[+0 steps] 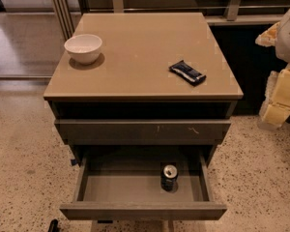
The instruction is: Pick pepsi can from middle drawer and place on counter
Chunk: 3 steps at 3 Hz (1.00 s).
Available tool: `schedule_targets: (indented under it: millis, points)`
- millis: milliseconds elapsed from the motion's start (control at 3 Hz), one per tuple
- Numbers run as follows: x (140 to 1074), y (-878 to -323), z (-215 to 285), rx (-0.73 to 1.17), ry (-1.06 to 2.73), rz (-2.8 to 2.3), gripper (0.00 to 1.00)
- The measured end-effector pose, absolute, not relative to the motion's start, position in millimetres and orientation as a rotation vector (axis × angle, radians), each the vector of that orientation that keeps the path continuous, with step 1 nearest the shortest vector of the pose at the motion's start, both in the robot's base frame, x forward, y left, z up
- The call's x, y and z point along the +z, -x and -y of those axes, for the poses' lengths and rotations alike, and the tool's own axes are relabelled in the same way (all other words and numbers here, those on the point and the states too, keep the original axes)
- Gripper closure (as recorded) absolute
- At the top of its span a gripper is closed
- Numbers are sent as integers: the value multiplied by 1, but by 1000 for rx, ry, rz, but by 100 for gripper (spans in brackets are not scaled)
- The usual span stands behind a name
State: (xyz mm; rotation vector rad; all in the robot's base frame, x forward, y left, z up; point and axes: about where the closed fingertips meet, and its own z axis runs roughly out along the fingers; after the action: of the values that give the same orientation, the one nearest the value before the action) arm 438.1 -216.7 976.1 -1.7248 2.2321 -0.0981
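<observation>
Speckled terrazzo floor (19, 144), dim light, perhaps a glass partition (24, 37) behind.

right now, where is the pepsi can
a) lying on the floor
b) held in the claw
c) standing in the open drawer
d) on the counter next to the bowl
c: the pepsi can stands upright on the floor of the open middle drawer, right of centre, while the claw is off at the right edge of the view, beside the counter and well apart from the can.
</observation>
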Motion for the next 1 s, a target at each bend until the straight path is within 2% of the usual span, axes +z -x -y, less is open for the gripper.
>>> schedule_targets:
  millis: [667, 1000]
  points:
    - [976, -438, 217, -98, 1725, -2232, 6]
    - [953, -438, 214, -68, 1681, -2229, 24]
